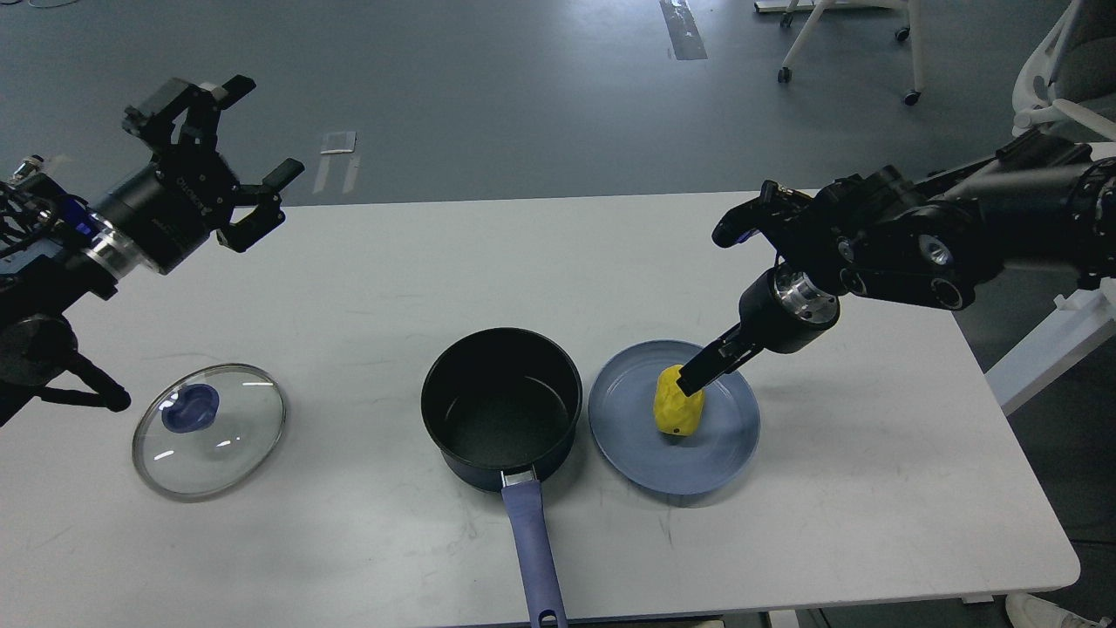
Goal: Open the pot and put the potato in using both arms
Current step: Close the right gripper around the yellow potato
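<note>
The black pot [501,401] stands open at the table's middle, its blue-purple handle [530,541] pointing to the front edge. Its glass lid [228,440] with the blue knob [189,408] lies flat on the table at the left. The yellow potato [676,408] lies on a blue plate [724,440] just right of the pot. My right gripper [699,372] is at the potato's upper right side, seen edge-on as one dark bar, so its fingers cannot be told apart. My left gripper [261,129] is open and empty, raised over the table's far left.
The white table [558,253] ends close in front of the pot handle. Office chairs [850,39] stand on the grey floor at the back right. A white frame [1046,349] sits beside the table's right edge.
</note>
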Available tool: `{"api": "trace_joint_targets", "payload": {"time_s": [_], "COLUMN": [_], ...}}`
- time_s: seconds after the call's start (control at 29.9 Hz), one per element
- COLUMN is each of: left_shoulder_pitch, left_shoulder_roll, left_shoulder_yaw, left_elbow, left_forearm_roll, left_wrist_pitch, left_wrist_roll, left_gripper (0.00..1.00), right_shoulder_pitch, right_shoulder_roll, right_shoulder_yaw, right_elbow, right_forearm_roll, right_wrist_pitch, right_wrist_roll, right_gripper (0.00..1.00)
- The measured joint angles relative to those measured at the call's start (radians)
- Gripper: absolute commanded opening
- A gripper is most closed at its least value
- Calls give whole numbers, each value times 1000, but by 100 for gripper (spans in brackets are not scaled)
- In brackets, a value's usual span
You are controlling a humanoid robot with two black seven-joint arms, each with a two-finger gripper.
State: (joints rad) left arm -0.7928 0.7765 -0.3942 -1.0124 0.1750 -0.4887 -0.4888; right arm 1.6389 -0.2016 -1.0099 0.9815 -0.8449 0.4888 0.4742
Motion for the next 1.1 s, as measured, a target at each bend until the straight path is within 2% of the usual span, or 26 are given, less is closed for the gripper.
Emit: {"api": "trace_joint_targets", "payload": {"time_s": [0.37, 1.1], "left_shoulder_pitch": [3, 10], "left_shoulder_roll": [5, 6], "left_shoulder_yaw": [-5, -5], "left_elbow": [0, 0], "left_forearm_roll": [0, 0], "left_wrist_pitch": [0, 0], "left_wrist_roll": [0, 0], "left_gripper": [98, 98], "right_shoulder_pitch": [-49, -114], "right_shoulder_roll": [52, 71], "right_shoulder_yaw": [4, 13], "right_elbow": [-63, -107], "right_forearm_roll": [121, 132], "right_wrist_pitch": [0, 0], "right_wrist_roll": [-3, -5], "right_gripper": [100, 100]}}
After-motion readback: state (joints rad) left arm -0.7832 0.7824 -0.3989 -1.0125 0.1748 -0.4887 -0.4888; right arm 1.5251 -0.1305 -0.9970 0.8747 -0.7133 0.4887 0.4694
